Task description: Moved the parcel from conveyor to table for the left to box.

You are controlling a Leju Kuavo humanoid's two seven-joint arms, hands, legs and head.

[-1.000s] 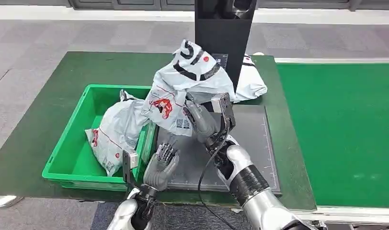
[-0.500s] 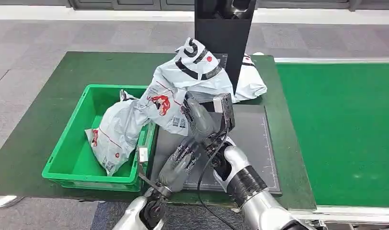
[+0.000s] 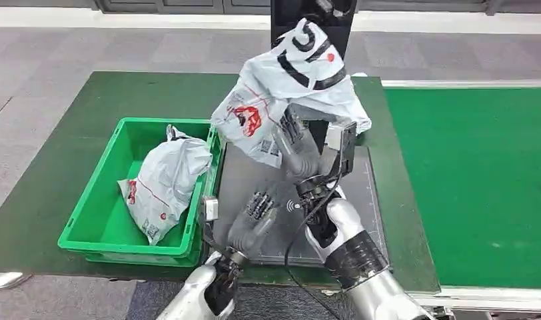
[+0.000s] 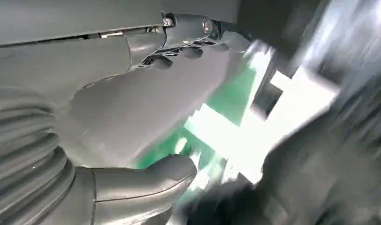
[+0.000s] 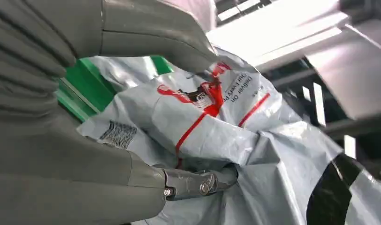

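Two hands are up in my head view. My right hand (image 3: 300,155) grips the parcel (image 3: 291,87), a white plastic mailer, and holds it high above the dark mat (image 3: 361,200), clear of the table (image 3: 74,113). In the right wrist view the thumb (image 5: 151,33) presses the bag from one side and the fingers (image 5: 198,182) wrap in from the other, so the hold is firm. My left hand (image 3: 253,223) hangs lower, over the near part of the mat, fingers spread and holding nothing; its wrist view is too blurred to tell me more.

On the parcel I can read red print with "Deliver On" and a red logo, a barcode label, red stripes and broad black markings with a red dot near the top. The rest of the print is too small for me.

Left of the mat sits a green bin (image 3: 94,220) with a second white bag (image 3: 166,183) inside, also carrying red print. A third white bag (image 3: 358,117) lies behind the parcel by a black upright panel (image 3: 281,27). The table is dark green; the brighter green conveyor (image 3: 474,180) runs along its right. Grey floor tiles (image 3: 68,47) lie beyond.
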